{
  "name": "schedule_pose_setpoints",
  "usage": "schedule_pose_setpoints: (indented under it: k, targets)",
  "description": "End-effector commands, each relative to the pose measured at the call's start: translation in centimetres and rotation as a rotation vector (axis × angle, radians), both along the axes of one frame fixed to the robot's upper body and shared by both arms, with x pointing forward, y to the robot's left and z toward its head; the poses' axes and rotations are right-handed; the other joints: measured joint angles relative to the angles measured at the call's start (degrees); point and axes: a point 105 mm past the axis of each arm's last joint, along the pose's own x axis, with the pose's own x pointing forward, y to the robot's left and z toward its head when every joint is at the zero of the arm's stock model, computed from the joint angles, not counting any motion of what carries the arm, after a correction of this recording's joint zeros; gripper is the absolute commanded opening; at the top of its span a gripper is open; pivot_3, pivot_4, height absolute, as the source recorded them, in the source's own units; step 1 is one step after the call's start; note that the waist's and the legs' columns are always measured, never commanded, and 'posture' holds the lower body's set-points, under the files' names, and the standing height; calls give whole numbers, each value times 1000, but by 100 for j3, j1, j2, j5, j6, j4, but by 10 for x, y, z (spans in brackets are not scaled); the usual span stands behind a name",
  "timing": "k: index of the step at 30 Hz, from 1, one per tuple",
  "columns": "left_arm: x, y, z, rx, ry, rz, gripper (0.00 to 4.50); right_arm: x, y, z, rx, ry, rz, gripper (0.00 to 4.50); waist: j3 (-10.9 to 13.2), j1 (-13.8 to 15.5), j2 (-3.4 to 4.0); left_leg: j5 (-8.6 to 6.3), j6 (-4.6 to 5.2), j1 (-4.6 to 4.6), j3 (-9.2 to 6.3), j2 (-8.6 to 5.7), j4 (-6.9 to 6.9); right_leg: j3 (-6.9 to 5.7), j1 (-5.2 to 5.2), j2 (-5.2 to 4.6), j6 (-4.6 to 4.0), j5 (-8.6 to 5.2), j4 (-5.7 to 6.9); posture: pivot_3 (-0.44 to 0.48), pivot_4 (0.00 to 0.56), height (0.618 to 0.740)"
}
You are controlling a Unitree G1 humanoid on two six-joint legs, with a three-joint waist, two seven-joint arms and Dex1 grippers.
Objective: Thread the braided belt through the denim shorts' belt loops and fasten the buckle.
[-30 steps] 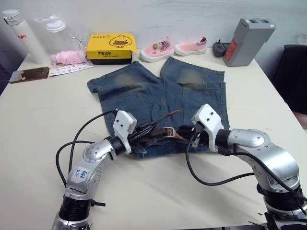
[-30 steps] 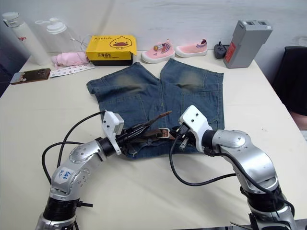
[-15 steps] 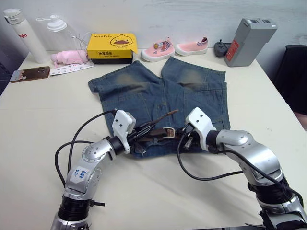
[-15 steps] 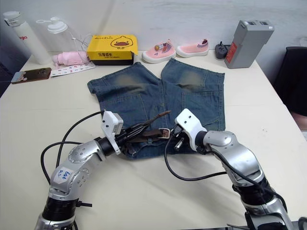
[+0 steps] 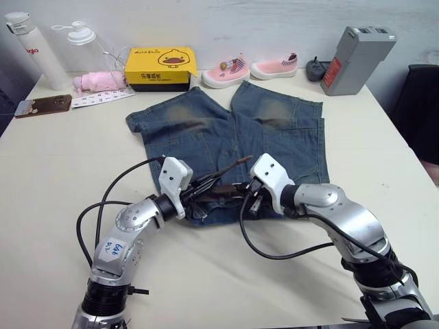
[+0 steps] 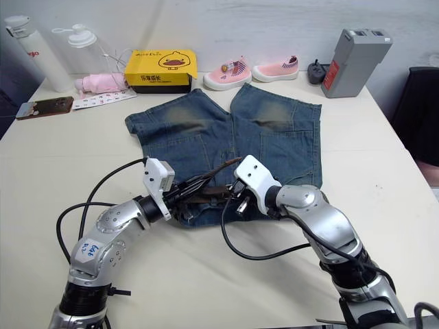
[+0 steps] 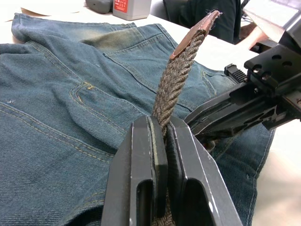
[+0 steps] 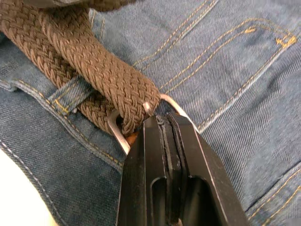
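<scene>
Right gripper (image 8: 164,123) has slid left along the near waistband of the shorts (image 5: 274,130), clamped on the buckle (image 8: 123,139); left gripper (image 7: 160,129) pinches the belt (image 7: 176,77) tail upright. Fastening looks close.

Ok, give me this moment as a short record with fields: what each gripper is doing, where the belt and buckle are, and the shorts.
left gripper: shut on the braided belt, free end sticking up past the fingers
right gripper: shut at the buckle
belt path: one stretch under a belt loop at the waistband
denim shorts: flat on the table, waistband toward the robot
buckle state: strap through the frame, not visibly fastened
</scene>
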Motion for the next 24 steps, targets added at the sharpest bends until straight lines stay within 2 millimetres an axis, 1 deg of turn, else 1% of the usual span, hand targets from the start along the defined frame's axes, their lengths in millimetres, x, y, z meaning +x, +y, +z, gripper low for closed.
schedule_pose_setpoints:
  k: [1, 8, 12, 14, 18, 24]
  targets:
    - [2, 5, 8, 2, -40, 8, 0, -5, 8, 3, -3, -25, 51, 32, 0, -4, 0, 0, 0, 0, 0, 0, 0, 0, 0, 0, 0, 0, 1, 0, 150, 658]
    - [-3, 21, 4, 95, -70, -38, 0, -6, 11, 0, -39, -18, 115, 32, 0, -13, 0, -1, -2, 1, 4, -1, -2, 3, -7, 4, -1, -1, 1, 0, 150, 658]
    - [-4, 23, 4, 124, -90, -71, 0, -3, 5, 15, -47, -14, 204, 32, 1, -9, 1, -1, -2, -2, 5, 0, -1, 4, -9, 1, -1, -1, -1, 0, 150, 658]
    - [-5, 23, 4, 127, -96, -75, 0, -5, 2, 20, -55, -10, 254, 32, 1, -8, 1, -1, -2, -2, 5, 0, -1, 3, -9, 2, -1, -1, -2, 0, 150, 658]
    - [-5, 23, 4, 112, -100, -64, 0, 0, -4, 32, -59, 0, 317, 32, 2, -11, 1, -1, -2, -2, 5, -1, -4, 2, -8, 2, -1, -1, -2, 0, 150, 658]
    - [-5, 21, 4, 103, -104, -55, 0, 14, -2, 27, -81, 13, 339, 32, 2, -8, 0, 0, -2, -2, 6, -1, -4, 1, -8, 1, -1, -1, -2, 0, 150, 658]
